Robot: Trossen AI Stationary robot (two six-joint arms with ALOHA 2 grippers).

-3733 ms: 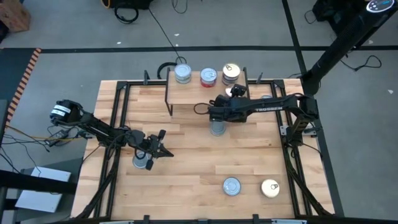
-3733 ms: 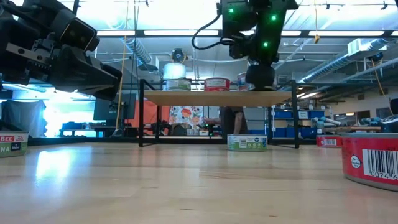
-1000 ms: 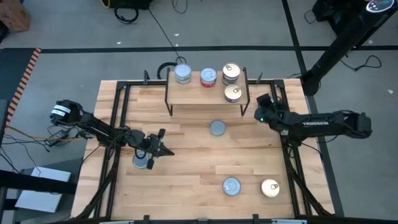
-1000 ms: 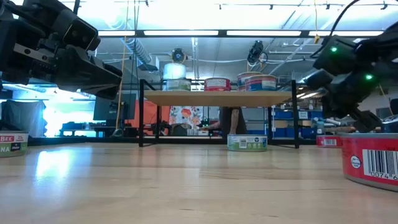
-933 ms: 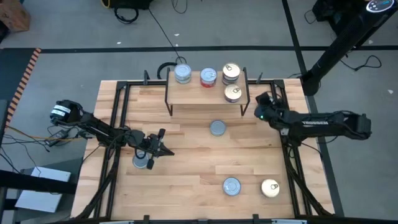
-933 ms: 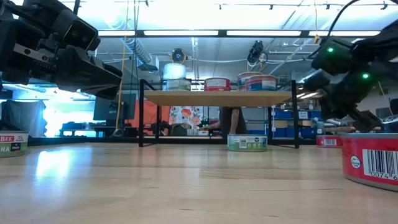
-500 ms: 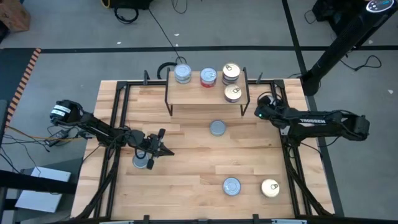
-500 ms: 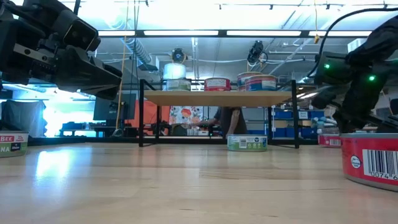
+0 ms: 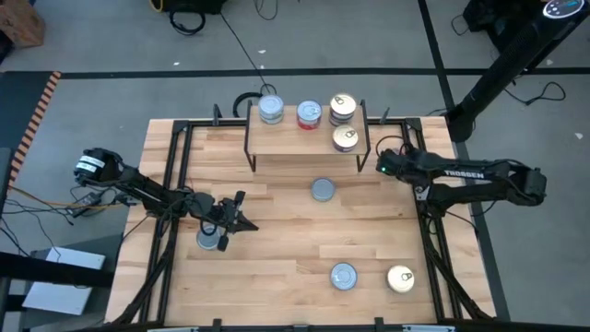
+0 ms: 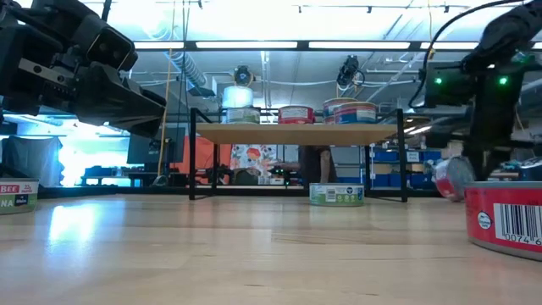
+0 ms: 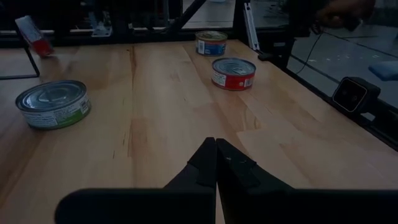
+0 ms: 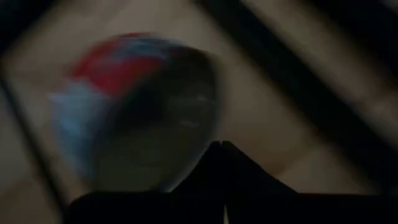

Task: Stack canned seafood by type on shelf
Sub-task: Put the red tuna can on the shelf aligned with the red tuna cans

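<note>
The shelf (image 9: pixel 293 140) stands at the table's far edge. On it rest a silver-blue tin (image 9: pixel 270 109), a red-labelled tin (image 9: pixel 309 113) and two gold-topped tins (image 9: pixel 342 107) (image 9: pixel 345 138). More canned seafood lies on the tabletop: one tin (image 9: pixel 323 190) near the shelf, two (image 9: pixel 343 276) (image 9: pixel 400 278) near the front and one (image 9: pixel 210 240) at the left. My left gripper (image 9: pixel 243 222) hovers shut beside that left tin. My right gripper (image 10: pixel 480 174) is shut by the shelf's right end, against a tilted red-labelled tin (image 10: pixel 453 178). My right gripper's shut fingertips (image 12: pixel 221 149) come from above at the edge of the red-labelled tin (image 12: pixel 186 134). The tin stands tilted, one side raised off the table. The exact spot of contact is blurred, and the arm hides it in the high view.
The shelf's thin black wire legs (image 9: pixel 249 152) (image 10: pixel 402 161) stand close to my right gripper. Black frame rails (image 9: pixel 175 184) run along the table's left and right sides. A red tin with a barcode (image 10: pixel 508 220) sits close to the low camera. Bare wood lies mid-table (image 9: pixel 277 249).
My right gripper has swung toward the near edge beside the shelf's right end and turned to point down at a slant. The red-labelled tin there, which lay flat on the table, now stands tipped up on one edge.
</note>
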